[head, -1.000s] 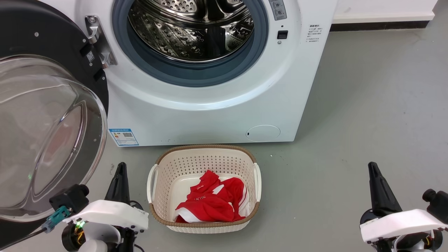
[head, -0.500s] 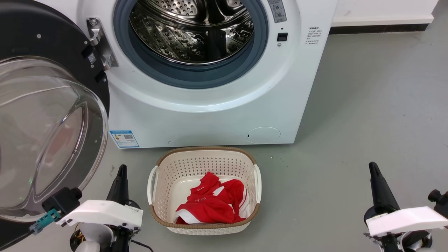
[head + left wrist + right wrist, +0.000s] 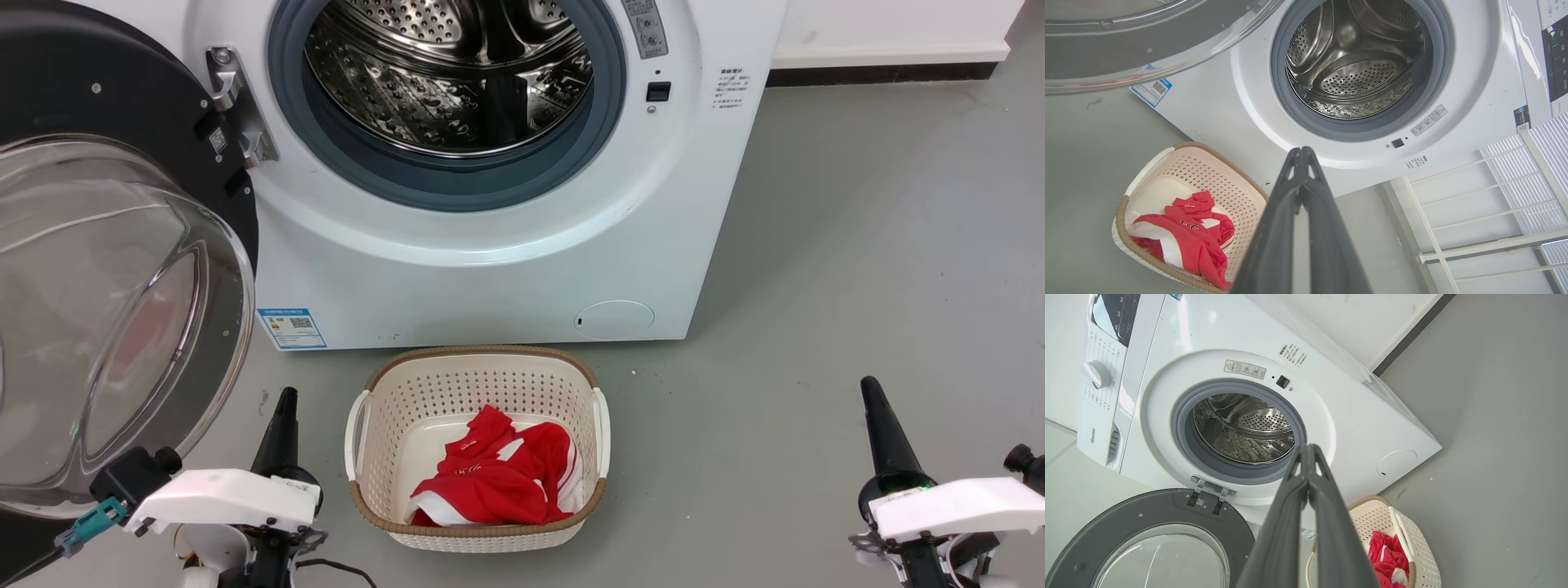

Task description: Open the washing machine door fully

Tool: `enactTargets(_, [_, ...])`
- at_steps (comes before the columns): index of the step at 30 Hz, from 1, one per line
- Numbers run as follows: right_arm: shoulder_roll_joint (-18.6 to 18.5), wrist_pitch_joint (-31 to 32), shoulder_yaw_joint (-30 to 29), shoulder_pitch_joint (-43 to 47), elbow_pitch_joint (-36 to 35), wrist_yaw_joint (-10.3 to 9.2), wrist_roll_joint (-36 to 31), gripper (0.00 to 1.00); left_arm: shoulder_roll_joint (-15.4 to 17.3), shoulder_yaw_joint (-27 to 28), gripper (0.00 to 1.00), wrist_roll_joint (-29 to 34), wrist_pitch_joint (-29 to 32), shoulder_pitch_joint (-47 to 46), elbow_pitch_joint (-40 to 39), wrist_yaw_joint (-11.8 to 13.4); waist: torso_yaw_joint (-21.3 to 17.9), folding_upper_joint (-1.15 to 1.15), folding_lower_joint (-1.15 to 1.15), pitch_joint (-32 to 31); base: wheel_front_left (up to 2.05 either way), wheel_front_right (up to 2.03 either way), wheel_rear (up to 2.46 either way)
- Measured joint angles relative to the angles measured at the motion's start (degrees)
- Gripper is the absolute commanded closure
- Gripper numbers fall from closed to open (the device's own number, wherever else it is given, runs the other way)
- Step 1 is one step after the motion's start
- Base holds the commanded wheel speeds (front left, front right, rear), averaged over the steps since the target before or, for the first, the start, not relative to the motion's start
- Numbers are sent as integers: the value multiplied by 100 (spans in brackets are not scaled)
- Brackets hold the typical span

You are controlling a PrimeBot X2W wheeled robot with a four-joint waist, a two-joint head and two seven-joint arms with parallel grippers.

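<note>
The white washing machine (image 3: 506, 269) stands ahead with its steel drum (image 3: 449, 73) exposed inside a grey-blue ring. Its door (image 3: 106, 310), black-framed with a bulging clear glass bowl, is swung wide to the left on a metal hinge (image 3: 237, 106); the door (image 3: 1147, 543) also appears in the right wrist view and its glass edge (image 3: 1147, 49) in the left wrist view. My left gripper (image 3: 286, 400) is shut, low at the left just right of the glass, touching nothing. My right gripper (image 3: 870, 390) is shut over bare floor at the far right. Both grippers (image 3: 1301, 151) (image 3: 1308, 448) show closed tips.
A cream perforated basket (image 3: 478, 371) holding a red and white garment (image 3: 498, 478) sits on the grey floor in front of the machine, between my arms. A small round service cover (image 3: 614, 319) is low on the machine. A white slatted rack (image 3: 1494, 204) stands beside it.
The whole head picture has slid slightly downward, so the camera moved. Both arms have stayed in place. The door stays swung open.
</note>
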Motion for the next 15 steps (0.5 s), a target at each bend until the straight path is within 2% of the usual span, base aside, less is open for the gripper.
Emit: enactTargets(15, [-10,208,-55,-78,154,0,1104,100,-147,240,100,-950,258,-2,64,-243,7,0,0,-63,0,0,0])
